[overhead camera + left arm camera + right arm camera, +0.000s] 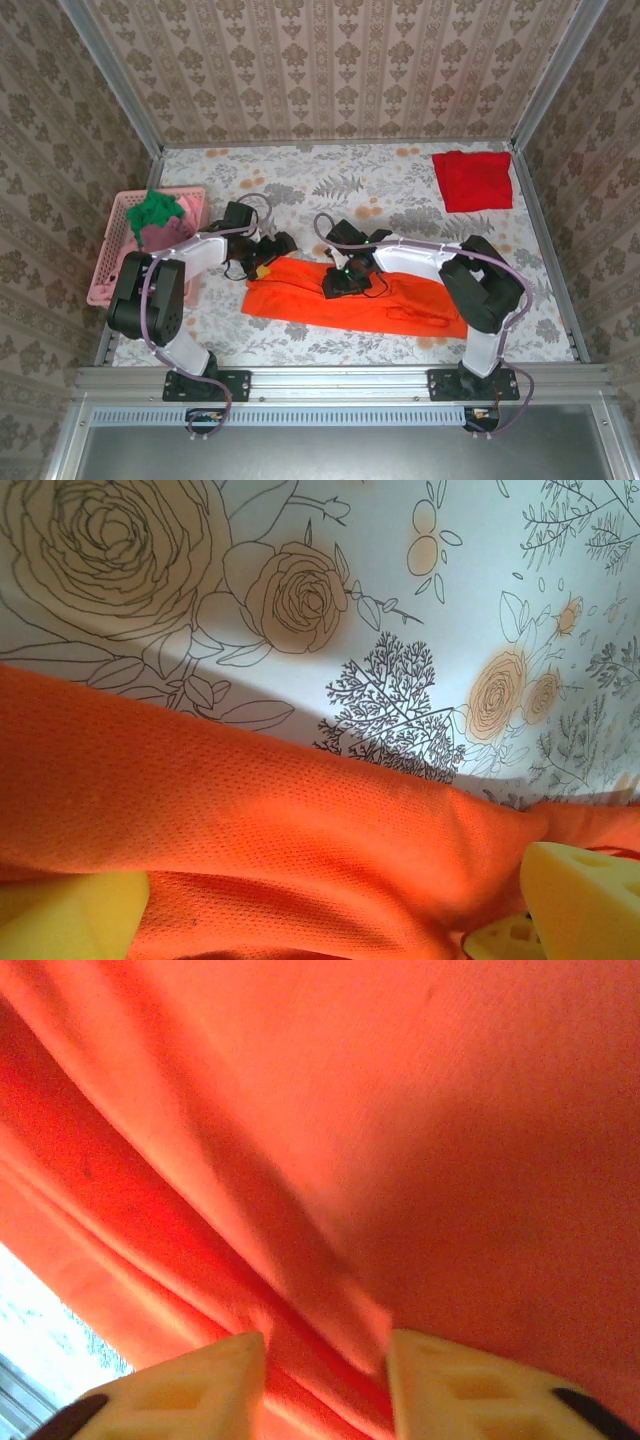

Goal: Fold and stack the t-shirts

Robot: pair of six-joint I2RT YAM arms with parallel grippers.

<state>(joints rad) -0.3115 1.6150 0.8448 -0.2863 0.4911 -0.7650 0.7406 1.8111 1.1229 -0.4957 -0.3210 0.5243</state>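
Note:
A bright orange t-shirt (400,300) lies spread in a long strip on the flowered table, near the front. My left gripper (262,268) is at its upper left edge, open; in the left wrist view its yellow fingers (70,915) stand wide apart over the orange mesh cloth (250,810). My right gripper (345,280) is low over the shirt's upper middle. Its jaws (325,1370) are open a little way, with a raised fold of orange cloth (450,1110) lying between them. A red t-shirt (472,180) lies folded at the back right.
A pink lattice basket (118,215) stands at the left edge, with a green shirt (155,208) and a mauve one (165,236) piled in it. Metal rails and patterned walls close in the table on three sides.

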